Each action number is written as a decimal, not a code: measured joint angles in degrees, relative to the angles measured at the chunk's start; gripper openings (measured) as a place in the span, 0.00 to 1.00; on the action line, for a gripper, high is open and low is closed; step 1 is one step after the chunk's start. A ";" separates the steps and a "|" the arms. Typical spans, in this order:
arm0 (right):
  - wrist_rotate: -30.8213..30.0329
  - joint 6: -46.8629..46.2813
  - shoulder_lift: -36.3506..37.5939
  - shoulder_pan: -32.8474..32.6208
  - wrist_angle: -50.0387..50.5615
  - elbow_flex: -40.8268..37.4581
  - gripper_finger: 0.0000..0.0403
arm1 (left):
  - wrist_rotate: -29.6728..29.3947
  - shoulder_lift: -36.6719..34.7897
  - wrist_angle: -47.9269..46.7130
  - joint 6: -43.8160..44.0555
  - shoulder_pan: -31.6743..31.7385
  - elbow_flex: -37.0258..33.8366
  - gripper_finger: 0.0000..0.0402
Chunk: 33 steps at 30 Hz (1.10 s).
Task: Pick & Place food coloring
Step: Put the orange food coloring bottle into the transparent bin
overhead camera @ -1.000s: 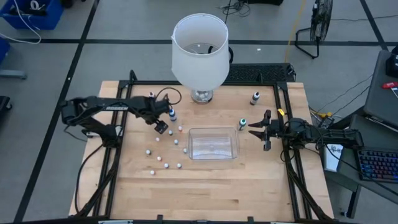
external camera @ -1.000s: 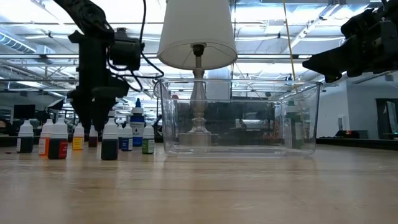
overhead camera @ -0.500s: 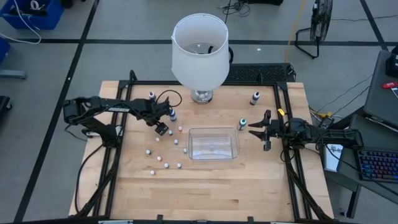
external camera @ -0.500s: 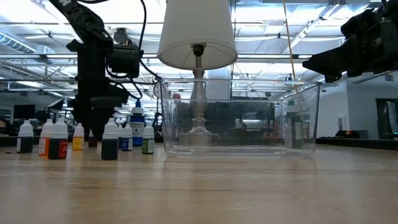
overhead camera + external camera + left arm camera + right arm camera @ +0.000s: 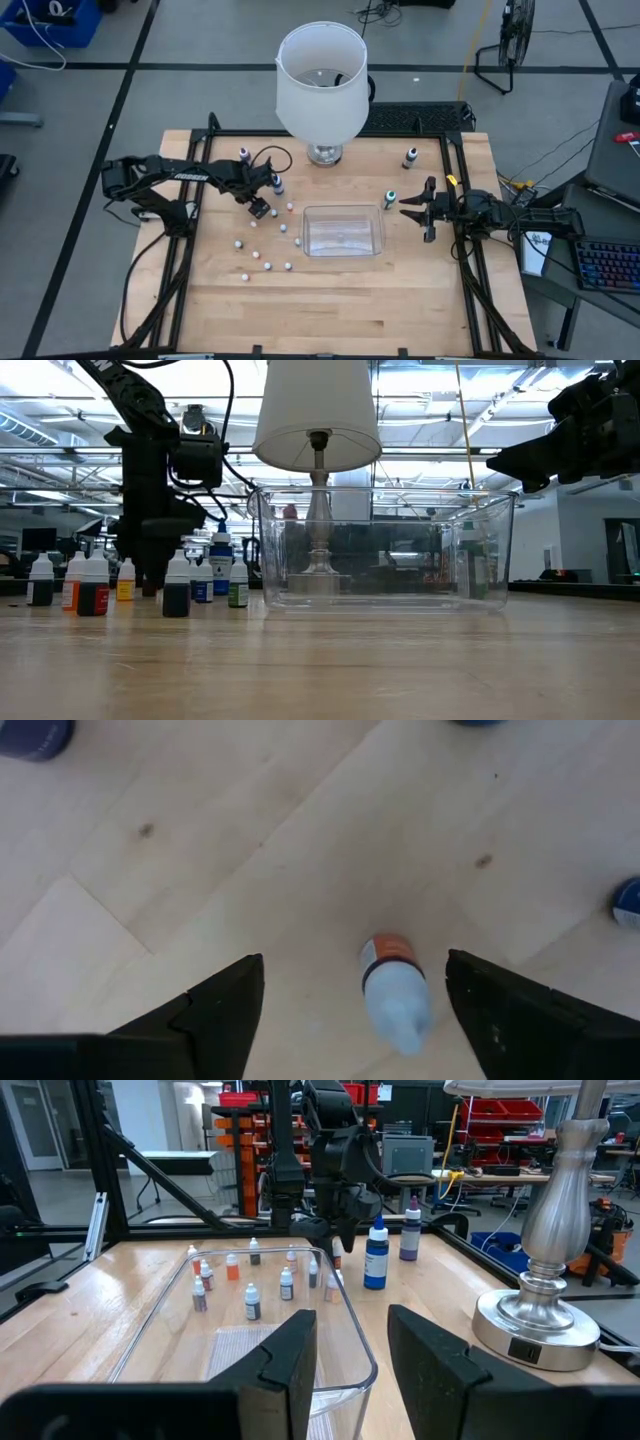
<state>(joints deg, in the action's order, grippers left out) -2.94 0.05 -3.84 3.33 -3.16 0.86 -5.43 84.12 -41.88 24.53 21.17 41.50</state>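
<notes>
The left gripper [image 5: 350, 1010] hangs with its two dark fingers [image 5: 215, 1010] spread wide, holding nothing, straddling a tiny white-capped, orange-banded dropper bottle [image 5: 394, 992] standing on the wooden table [image 5: 350, 300] left of the clear rectangular plastic tub [image 5: 343, 231]. Other small food coloring bottles [image 5: 265, 258] stand scattered left of that tub. The right gripper [image 5: 412, 208] waits at the tub's right, open and empty.

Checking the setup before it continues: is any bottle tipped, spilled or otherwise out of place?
Nothing stands out. The food coloring bottles stand upright, unspilled, left of the empty clear tub. The left gripper hovers open over one.
</notes>
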 joint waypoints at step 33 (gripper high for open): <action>0.00 0.00 0.00 0.00 0.00 0.00 0.28 | -0.63 -6.64 -11.81 -3.67 -7.08 16.22 0.17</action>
<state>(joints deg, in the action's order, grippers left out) -2.94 0.05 -3.84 3.33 -3.16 0.86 -6.05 77.47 -53.69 20.86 14.09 57.72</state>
